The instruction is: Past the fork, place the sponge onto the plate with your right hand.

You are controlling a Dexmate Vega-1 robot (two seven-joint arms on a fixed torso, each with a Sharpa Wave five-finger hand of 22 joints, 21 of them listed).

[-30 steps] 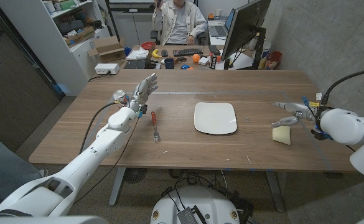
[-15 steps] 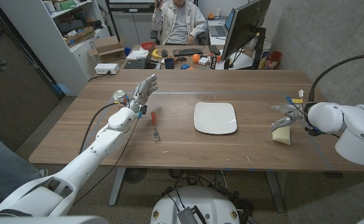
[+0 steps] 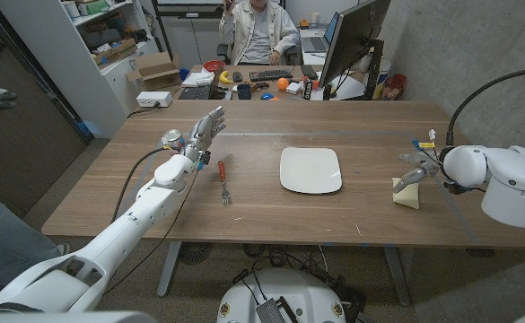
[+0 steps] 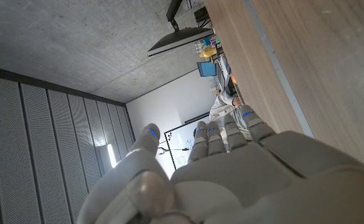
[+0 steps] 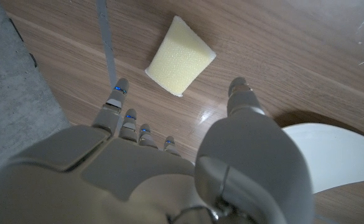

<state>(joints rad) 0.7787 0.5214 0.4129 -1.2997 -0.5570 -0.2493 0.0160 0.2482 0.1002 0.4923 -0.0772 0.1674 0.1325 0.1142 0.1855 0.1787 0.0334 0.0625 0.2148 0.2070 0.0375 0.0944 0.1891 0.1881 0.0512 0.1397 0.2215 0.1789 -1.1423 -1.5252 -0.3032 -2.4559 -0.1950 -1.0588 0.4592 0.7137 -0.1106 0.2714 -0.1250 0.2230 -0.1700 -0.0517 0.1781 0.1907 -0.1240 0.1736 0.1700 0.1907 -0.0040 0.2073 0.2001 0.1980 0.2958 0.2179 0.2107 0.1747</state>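
A pale yellow sponge [image 3: 406,194] lies on the wooden table at the right; it shows again in the right wrist view [image 5: 180,56]. My right hand [image 3: 415,170] hovers just above and behind it, fingers spread, holding nothing. The white plate [image 3: 310,170] sits at the table's middle, and its rim [image 5: 331,155] shows in the right wrist view. A fork with a red handle [image 3: 223,179] lies left of the plate. My left hand [image 3: 205,131] is raised over the table's left side with its fingers apart and nothing in it [image 4: 231,168].
A drink can [image 3: 172,138] stands by my left hand. A person sits behind the table at a cluttered desk [image 3: 253,85] with a monitor [image 3: 352,40]. A strip of tape [image 5: 105,37] runs along the table near the sponge.
My right hand has drawn in and come down toward the sponge, turning over it. The sponge, plate, fork and left arm stay where they were.
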